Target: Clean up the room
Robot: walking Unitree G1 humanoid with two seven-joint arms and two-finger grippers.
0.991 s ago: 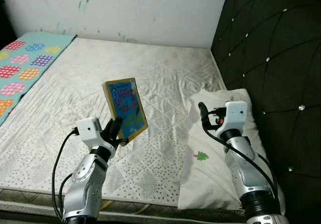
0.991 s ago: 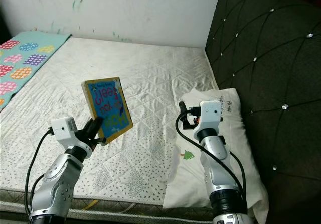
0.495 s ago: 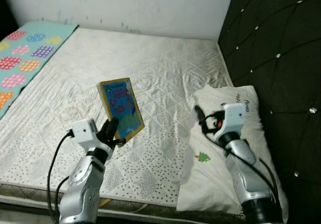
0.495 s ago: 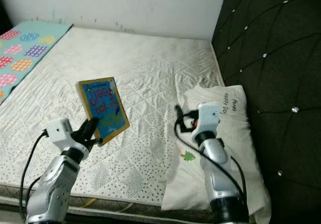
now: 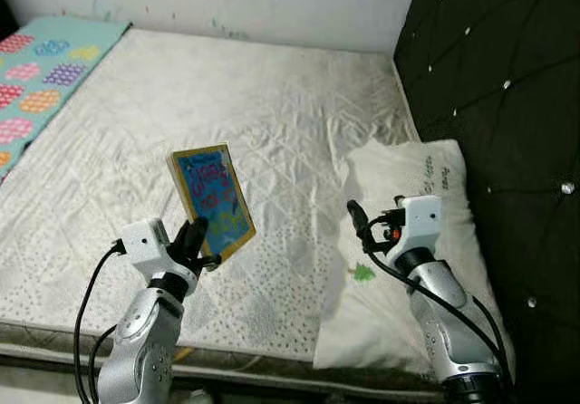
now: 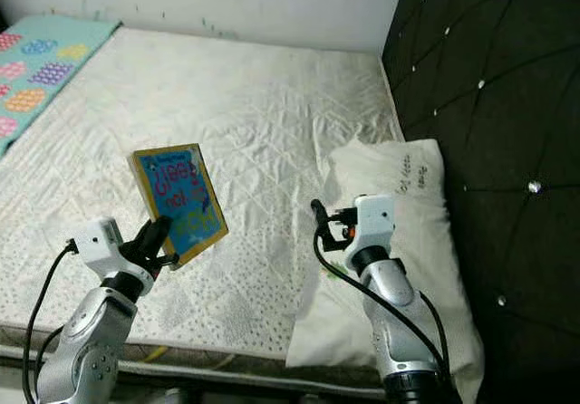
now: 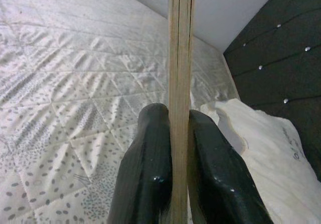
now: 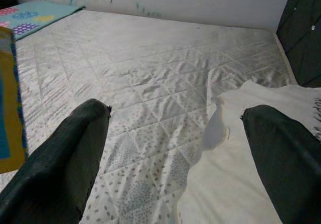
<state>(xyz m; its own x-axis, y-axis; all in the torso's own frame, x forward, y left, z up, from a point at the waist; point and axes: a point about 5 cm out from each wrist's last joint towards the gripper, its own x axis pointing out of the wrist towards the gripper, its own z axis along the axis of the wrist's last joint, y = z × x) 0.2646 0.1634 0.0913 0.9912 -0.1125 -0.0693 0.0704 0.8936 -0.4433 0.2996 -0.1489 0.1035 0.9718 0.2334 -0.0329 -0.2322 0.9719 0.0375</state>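
Left wrist view: jaws pinch book (image 7: 179, 83) edge (upright).

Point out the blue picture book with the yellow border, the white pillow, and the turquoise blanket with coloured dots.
blue picture book with yellow border (image 5: 216, 196), left eye view, middle of its front cover.
white pillow (image 5: 426, 196), left eye view, its upper half.
turquoise blanket with coloured dots (image 5: 41, 82), left eye view, its patterned top surface.

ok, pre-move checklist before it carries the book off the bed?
1. Left gripper shut on the book: ok, a finger pressed on each cover.
2. Book lifted off the mattress: ok, held upright.
3. Grip depth: not ok, it pinches only the lower edge.
4. Right gripper free: ok, jaws wide open, holding nothing.
5. Right arm apart from the pillow: cannot tell.
6. Drop-off spot: cannot tell.
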